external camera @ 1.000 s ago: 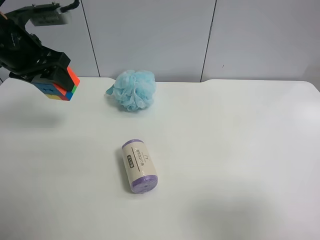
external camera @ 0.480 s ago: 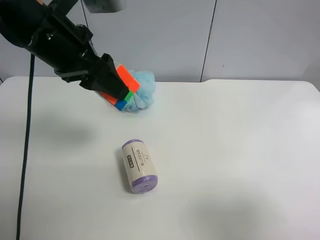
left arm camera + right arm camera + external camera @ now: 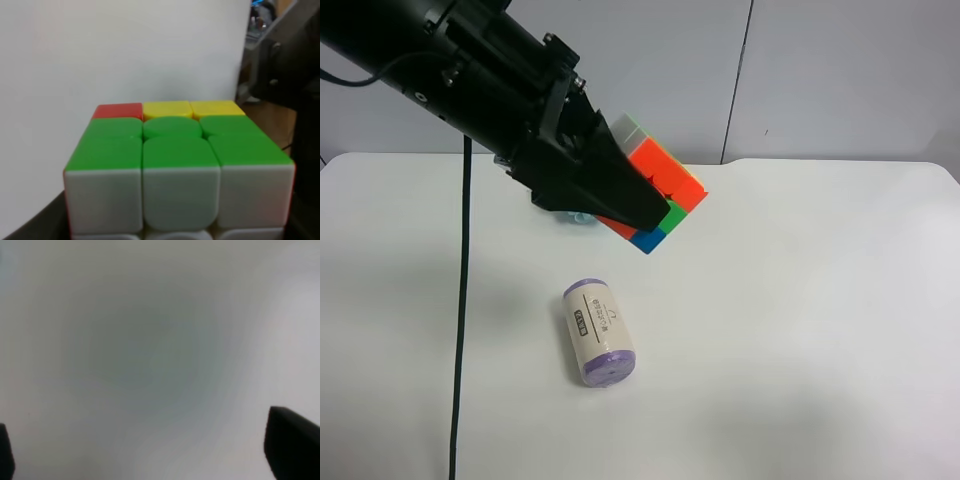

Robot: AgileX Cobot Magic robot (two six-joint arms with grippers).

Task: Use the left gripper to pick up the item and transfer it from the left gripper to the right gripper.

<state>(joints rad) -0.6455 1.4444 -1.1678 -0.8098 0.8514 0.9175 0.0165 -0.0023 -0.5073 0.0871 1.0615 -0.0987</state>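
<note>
– Step first: which one do we log?
– Carry toward the handover, we judge. We see the left gripper (image 3: 638,200) clamped on the item (image 3: 658,190), which is held in the air above the table (image 3: 800,300) and well clear of the white roll (image 3: 598,333). The left wrist view fills with the same cube, so we call that arm the left one.
– And the right gripper?
– We only get it in its own wrist view. The right gripper (image 3: 150,455) shows two dark fingertips at opposite edges, spread wide with nothing between them and a blurred pale surface beyond. We don't find it in the exterior high view.
– So the next move?
– We'd say the right arm has to come in and meet the cube on faces the left fingers don't cover. It should close firmly before the left lets go, or the cube drops to the table.
– How does the cube look?
– It's a scrambled 3x3 with glossy rounded tiles. From above we see a mostly orange face, with white, green, blue and red squares at the edges. Up close we see mostly green above a white row, plus one red and two yellow squares. It sits tilted in the grip.
</note>
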